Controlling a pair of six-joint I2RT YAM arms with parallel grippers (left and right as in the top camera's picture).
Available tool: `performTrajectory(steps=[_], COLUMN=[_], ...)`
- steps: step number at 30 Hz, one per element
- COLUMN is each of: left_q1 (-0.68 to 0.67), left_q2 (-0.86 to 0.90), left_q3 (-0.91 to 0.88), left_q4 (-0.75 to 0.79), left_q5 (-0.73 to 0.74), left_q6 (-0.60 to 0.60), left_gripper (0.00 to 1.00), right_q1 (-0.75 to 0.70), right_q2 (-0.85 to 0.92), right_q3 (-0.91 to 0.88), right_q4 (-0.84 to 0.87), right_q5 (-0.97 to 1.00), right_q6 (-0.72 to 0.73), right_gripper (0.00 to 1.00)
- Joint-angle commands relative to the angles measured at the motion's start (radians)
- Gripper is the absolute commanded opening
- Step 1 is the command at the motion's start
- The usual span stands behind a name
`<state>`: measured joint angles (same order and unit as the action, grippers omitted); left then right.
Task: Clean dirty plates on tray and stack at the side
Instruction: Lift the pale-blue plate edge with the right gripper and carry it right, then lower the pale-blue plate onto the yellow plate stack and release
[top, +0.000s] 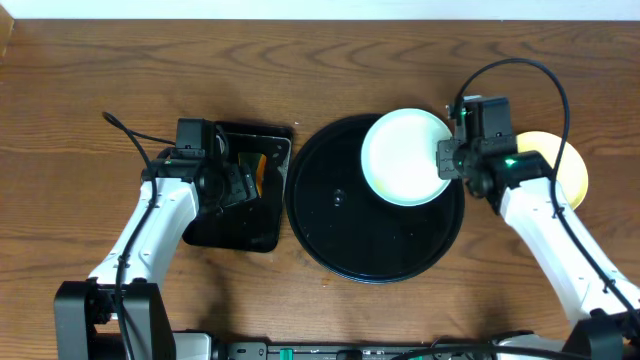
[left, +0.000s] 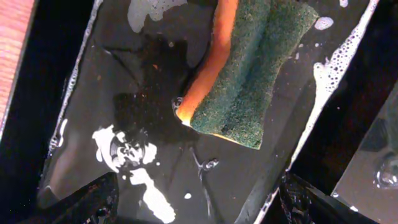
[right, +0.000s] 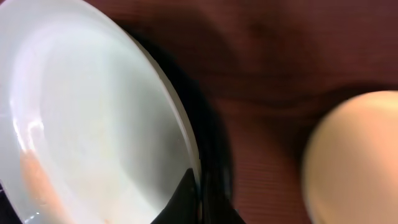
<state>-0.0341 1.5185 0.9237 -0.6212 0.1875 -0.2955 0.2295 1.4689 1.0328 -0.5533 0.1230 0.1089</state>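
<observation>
right hand (top: 446, 159) pinches glossy round plate (top: 403, 158); fibrous green sponge (left: 249, 74)

No readable text, label, brand, number or sign in any view.
</observation>
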Motion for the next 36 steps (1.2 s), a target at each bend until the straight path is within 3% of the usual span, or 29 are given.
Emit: performTrajectory(steps=[1, 10, 20, 27, 36], left_q1=[0.000, 0.000, 0.000, 0.000, 0.000], left_q2=[-0.007, -0.007, -0.007, -0.007, -0.007], left_q3=[-0.004, -0.004, -0.004, -0.004, -0.004], left_q4=[0.001, 0.000, 0.000, 0.000, 0.000], left_q5=[-0.017, -0.017, -0.017, -0.017, -0.017], left_q6=[-0.010, -0.010, -0.010, -0.010, -0.010], left_gripper=[0.84, 0.84, 0.84, 0.84, 0.84], right_q1=[0.075, 0.304, 0.542, 0.562, 0.562], right_q2=[-0.033, -0.042, -0.042, -0.042, -0.042], right_q3=[0.001, 0.001, 0.001, 0.001, 0.001], right_q4=[-0.004, 0.005, 0.130, 0.203, 0.208], right_q5=[0.194, 0.531, 0.974, 1.063, 1.065], right_q6=[-0.040, -0.053, -0.137, -0.197, -0.155], right_gripper=[0.01, 0.01, 0.01, 0.01, 0.01])
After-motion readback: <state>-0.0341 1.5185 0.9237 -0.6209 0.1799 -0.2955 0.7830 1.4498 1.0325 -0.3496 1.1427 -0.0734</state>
